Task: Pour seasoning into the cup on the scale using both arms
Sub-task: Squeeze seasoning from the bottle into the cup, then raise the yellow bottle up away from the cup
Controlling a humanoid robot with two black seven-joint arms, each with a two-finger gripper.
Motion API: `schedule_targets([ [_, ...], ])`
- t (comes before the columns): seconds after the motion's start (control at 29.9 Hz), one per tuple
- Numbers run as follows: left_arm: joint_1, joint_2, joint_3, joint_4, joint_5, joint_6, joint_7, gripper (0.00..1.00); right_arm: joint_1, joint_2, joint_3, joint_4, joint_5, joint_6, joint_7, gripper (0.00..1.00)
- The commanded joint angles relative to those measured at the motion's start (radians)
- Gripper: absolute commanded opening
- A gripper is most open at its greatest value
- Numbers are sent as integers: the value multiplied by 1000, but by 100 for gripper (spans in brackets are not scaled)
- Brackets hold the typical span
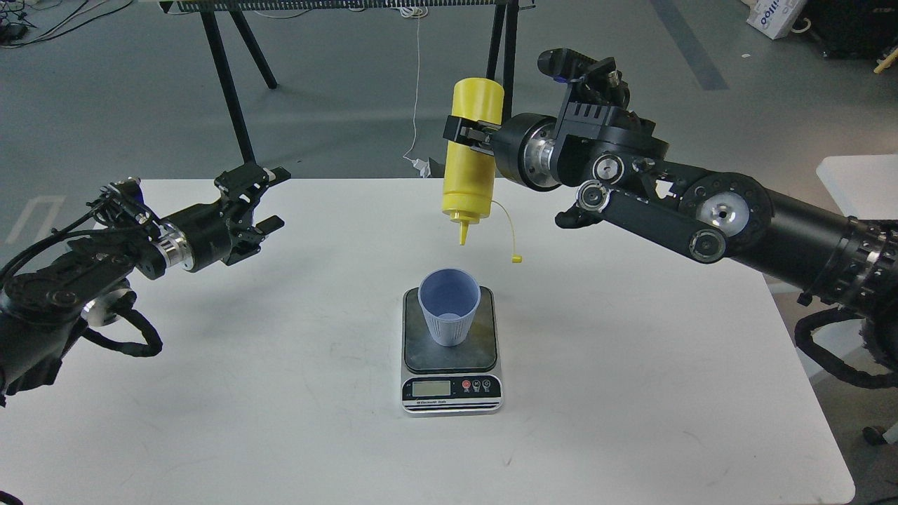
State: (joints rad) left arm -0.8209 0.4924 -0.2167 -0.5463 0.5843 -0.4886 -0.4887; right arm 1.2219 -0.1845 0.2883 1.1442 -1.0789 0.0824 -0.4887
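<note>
The yellow seasoning bottle [471,156] hangs upside down, nozzle pointing down, its small cap dangling on its tether to the right. My right gripper [464,137] is shut on the bottle's body and holds it above and a little behind the cup. The light blue cup [449,306] stands upright on the dark plate of the scale [451,389] at the table's middle front. Nozzle tip and cup rim are apart. My left gripper [261,198] is open and empty, hovering above the table's left side, well away from the cup.
The white table [631,393] bears only the scale and cup. Black stand legs [228,91] rise behind the table's far edge. A second white surface [859,182] stands at the right. A white cable hangs behind the bottle.
</note>
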Motion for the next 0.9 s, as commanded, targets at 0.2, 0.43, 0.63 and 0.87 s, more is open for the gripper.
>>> schedule_targets([
  [0.2,6,2,0,0,2,0,0,99,-19,43,-55,3,-3,0,0,1],
  [0.43,8,3,2,0,2,0,0,99,-25,45,-60,12,-13,0,0,1],
  [0.63,16,8,5,0,3,0,0,99,-27,59,88,-30,19,-19,0,1],
  [0.87,58,40,8,0,6,0,0,99,-24,80,539,-70,296,-82,0,1],
])
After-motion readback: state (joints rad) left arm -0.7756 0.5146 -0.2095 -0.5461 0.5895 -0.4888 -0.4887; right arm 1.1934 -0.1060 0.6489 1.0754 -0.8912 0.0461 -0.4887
